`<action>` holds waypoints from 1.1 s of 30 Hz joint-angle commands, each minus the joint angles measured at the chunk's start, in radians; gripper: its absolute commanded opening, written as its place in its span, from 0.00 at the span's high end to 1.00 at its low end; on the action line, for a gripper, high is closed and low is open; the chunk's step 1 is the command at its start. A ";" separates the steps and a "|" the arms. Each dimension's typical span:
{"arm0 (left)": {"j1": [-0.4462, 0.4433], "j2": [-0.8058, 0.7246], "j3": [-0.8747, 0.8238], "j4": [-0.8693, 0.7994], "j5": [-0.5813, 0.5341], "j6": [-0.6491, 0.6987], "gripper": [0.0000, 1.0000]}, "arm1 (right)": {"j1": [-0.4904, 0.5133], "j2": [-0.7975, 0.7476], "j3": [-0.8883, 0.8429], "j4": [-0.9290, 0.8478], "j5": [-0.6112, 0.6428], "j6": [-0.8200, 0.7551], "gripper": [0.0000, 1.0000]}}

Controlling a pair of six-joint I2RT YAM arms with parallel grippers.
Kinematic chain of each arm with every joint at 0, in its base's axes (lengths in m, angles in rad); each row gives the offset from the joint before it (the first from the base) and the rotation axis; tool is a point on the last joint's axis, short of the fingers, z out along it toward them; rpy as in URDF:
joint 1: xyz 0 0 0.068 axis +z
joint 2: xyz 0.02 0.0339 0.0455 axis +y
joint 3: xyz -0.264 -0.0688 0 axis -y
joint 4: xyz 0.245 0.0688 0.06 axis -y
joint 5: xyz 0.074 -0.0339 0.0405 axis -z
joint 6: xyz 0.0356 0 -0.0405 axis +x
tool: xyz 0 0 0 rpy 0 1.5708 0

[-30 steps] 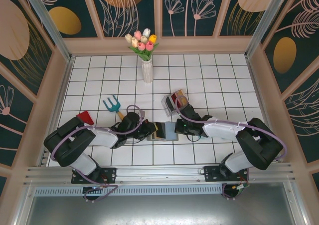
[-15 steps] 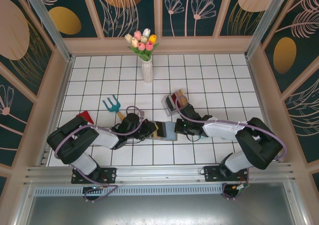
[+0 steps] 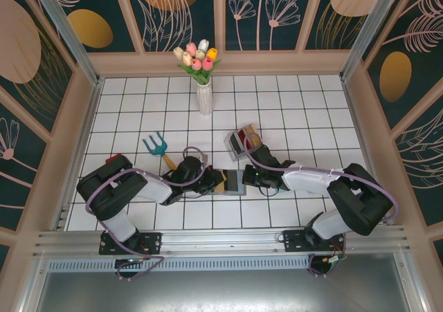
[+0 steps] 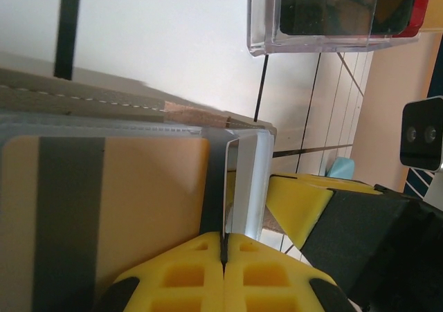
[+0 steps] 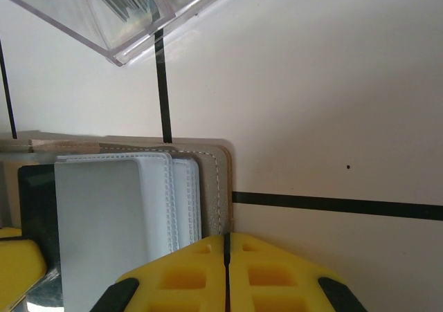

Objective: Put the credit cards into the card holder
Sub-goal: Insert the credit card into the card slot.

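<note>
The grey card holder [image 3: 235, 183] lies open on the tiles between my two grippers, its clear sleeves [image 5: 111, 215] showing inside the stitched cover [image 5: 216, 180]. My left gripper [image 3: 213, 182] [image 4: 225, 246] is shut on a thin black credit card [image 4: 104, 208], whose far end lies in among the sleeves. From the other side, my right gripper [image 3: 247, 179] [image 5: 226, 246] is shut on the holder's edge; one of its yellow fingers [image 4: 304, 201] appears in the left wrist view. More credit cards, black [image 4: 325, 4] and red [image 4: 415, 21], stand in a clear rack [image 3: 242, 140].
A white vase of tulips [image 3: 204, 97] stands at the back centre. A blue hand rake [image 3: 156, 146] lies left of the arms, with a red object [image 3: 111, 161] partly hidden by the left arm. The clear rack [image 5: 118, 14] is just behind the holder.
The left arm has pushed right, bringing the black card further over the card holder. The right arm and the holder have stayed put.
</note>
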 commanded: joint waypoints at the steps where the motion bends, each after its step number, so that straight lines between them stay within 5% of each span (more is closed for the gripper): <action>1: -0.016 0.043 0.039 -0.048 0.008 0.026 0.94 | 0.006 0.025 -0.039 -0.064 -0.057 0.018 0.97; 11: -0.045 0.066 0.099 -0.148 -0.006 0.069 0.85 | 0.006 0.025 -0.029 -0.082 -0.043 0.017 0.95; 22: -0.045 -0.165 0.134 -0.559 -0.209 0.223 0.57 | -0.003 0.039 0.045 -0.201 0.084 -0.021 0.90; 25: -0.044 -0.213 0.124 -0.576 -0.231 0.240 0.50 | -0.011 0.026 0.072 -0.212 0.082 -0.046 0.86; 30: -0.043 -0.279 0.148 -0.661 -0.305 0.267 0.49 | -0.024 -0.044 0.146 -0.281 0.095 -0.093 0.63; 33: -0.038 -0.301 0.182 -0.733 -0.352 0.301 0.48 | -0.065 -0.100 0.193 -0.323 0.102 -0.126 0.62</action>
